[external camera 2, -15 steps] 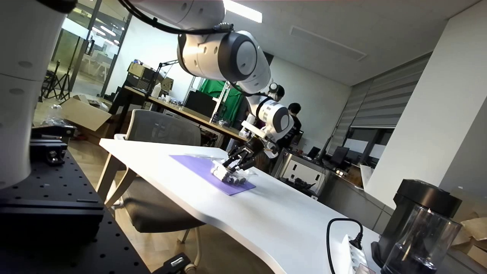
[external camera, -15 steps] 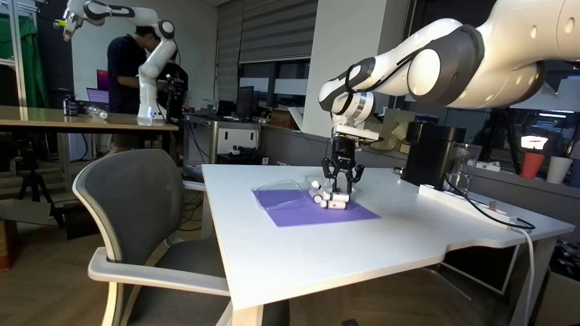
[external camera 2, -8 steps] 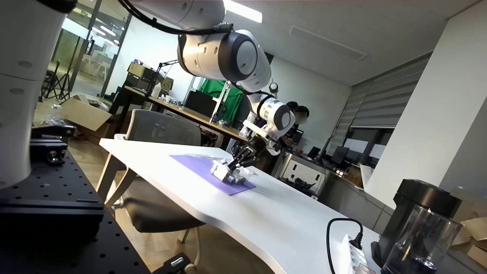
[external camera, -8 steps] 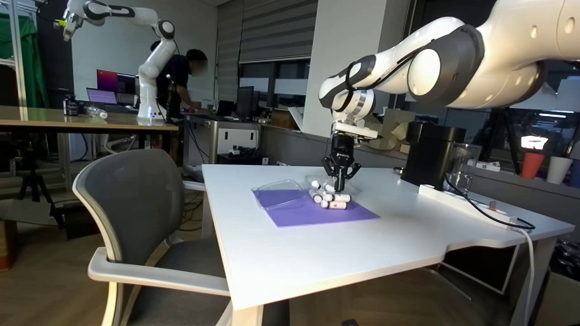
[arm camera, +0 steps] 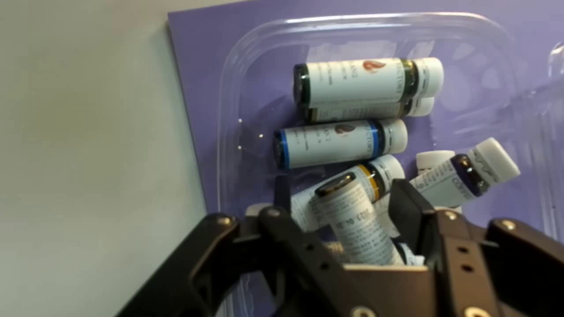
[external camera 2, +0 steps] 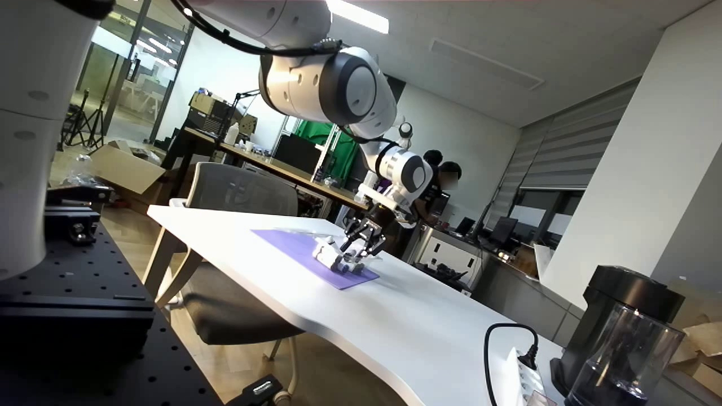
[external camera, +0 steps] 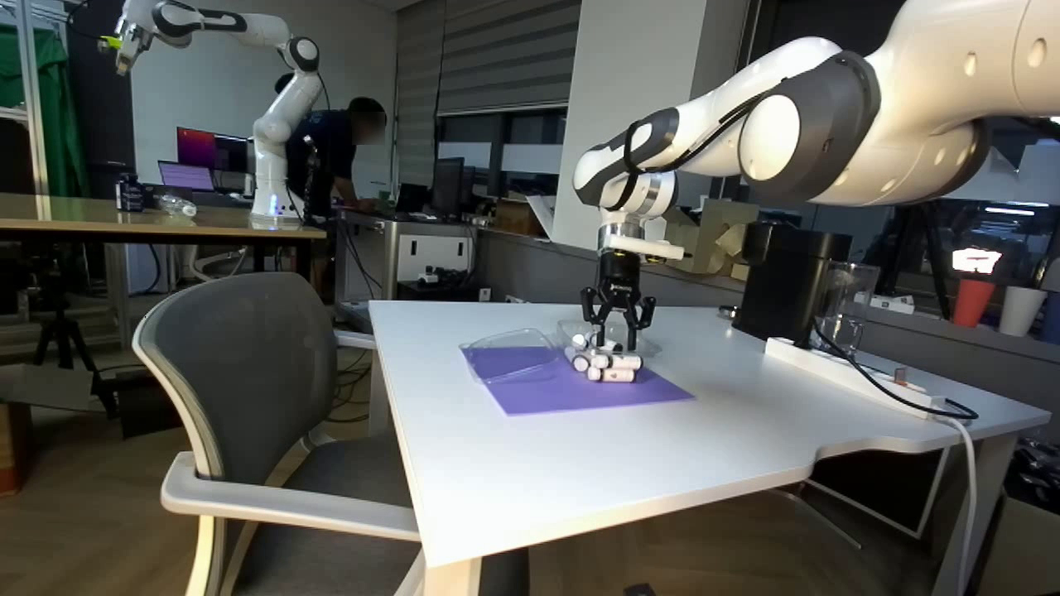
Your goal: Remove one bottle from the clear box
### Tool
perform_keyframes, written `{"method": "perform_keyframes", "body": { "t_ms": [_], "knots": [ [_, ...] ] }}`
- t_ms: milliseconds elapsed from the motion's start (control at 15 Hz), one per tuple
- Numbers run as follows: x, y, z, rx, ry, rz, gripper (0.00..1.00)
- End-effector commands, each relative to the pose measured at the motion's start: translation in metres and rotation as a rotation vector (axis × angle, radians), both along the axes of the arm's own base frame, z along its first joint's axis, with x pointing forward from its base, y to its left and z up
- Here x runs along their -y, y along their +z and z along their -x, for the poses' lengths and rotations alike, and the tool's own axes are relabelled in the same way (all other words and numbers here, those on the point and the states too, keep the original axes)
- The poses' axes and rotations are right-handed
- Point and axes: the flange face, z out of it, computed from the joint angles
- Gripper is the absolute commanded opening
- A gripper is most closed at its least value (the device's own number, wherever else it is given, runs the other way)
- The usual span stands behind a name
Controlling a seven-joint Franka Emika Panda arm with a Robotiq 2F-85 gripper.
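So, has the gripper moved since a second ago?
Yes, slightly: in an exterior view the gripper has shifted toward the picture's left, farther from the black machine.

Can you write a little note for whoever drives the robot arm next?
Black two-fingered gripper: jaws open, gripping nothing.
Things: dark, glass-looking, white-capped cylindrical bottles are inside the clear, round-cornered plastic box, on the flat purple mat.
Done: jaws at the bottles; the wrist view shows a tilted one between them.
Left: grip one bottle and lift it out.
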Motion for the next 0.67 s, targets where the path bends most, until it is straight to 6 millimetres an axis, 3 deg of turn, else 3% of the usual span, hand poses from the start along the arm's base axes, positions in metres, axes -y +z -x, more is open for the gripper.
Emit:
{"method": "perform_keyframes", "body": {
  "t_ms": [0,67,200,600],
  "knots": [
    [0.000,0.002,-0.008,0.077,0.070,0.033,0.89],
    [0.000,0.002,-0.009,0.092,0.085,0.033,0.49],
    [-0.003,0.003,-0.014,0.121,0.105,0.015,0.52],
    [-0.003,0.009,-0.023,0.193,0.144,-0.053,0.09]
  ]
}}
